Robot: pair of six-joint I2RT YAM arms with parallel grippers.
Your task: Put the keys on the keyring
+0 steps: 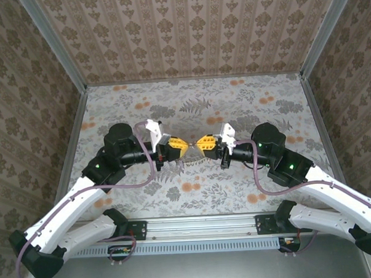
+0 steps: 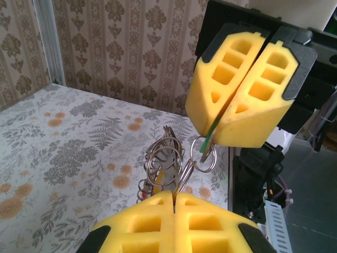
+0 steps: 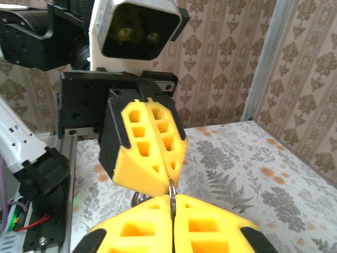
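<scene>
My left tool (image 2: 174, 199) is clamped tight on a loop of the keyring (image 2: 164, 166), which hangs above the tabletop (image 2: 63, 158). Just beyond, my right tool (image 2: 215, 129) is pinched closed on what looks like a green-tagged key (image 2: 206, 143), touching the rings.

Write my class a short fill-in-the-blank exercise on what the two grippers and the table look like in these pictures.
1. The fingers of the left gripper and the right gripper carry pads coloured ______.
2. The right gripper pinches a thin ______ tag.
3. The silver wire rings hang ______ the two grippers.
4. The table cover shows grey leaves and ______ flowers.

Missing words: yellow; green; between; orange.
</scene>
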